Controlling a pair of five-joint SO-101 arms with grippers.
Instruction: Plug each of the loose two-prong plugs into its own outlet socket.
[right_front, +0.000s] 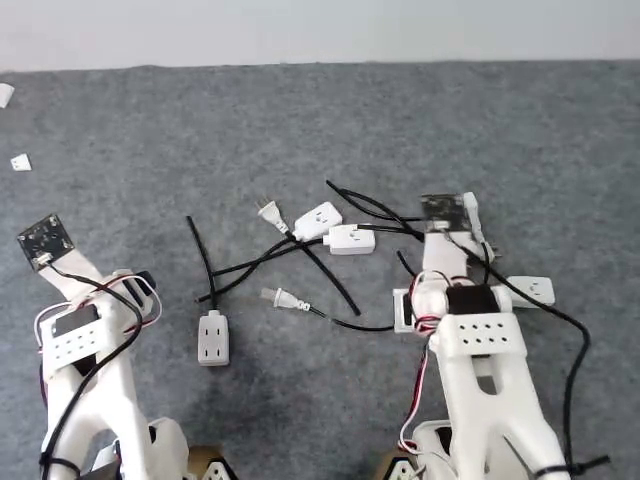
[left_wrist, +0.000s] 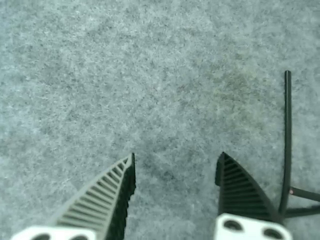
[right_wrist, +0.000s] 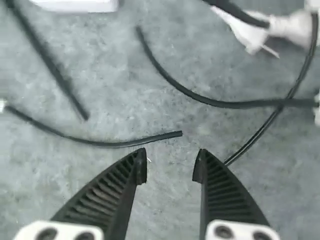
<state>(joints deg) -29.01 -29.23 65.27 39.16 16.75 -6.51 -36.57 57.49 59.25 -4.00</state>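
Grey felt covers the table (right_front: 330, 120), and the task's items lie scattered on it between the two arms.

First plug (right_front: 267, 210), white, lies loose near the middle with its prongs bare and pointing away from the arms. Just beside it sit two white blocks, the first socket block (right_front: 318, 220) and the second socket block (right_front: 350, 239), touching one another. Second plug (right_front: 280, 298) lies loose nearer the arms, its black cord (right_front: 350, 326) trailing toward the right arm (right_front: 478, 340). Third plug (right_front: 470, 212) lies just beside that arm's wrist. Lone socket block (right_front: 212, 338) lies between the arms, closer to the left arm (right_front: 80, 335), with its own lead running away across the felt. Outer socket block (right_front: 530, 290) lies near the right arm, on its outer side. All three plugs lie out of the sockets.

Left hand (left_wrist: 177, 157): fingers set wide apart, holding nothing, above bare felt. A thin cord (left_wrist: 287, 135) passes alongside one finger.

Right hand (right_wrist: 170, 162): fingers parted more narrowly, holding nothing, low over the felt. A cord end (right_wrist: 170, 135) lies just beyond the fingertips, apart from them. Farther off in the right wrist view a white plug (right_wrist: 250, 31) shows its prongs; which of the three it is cannot be told.
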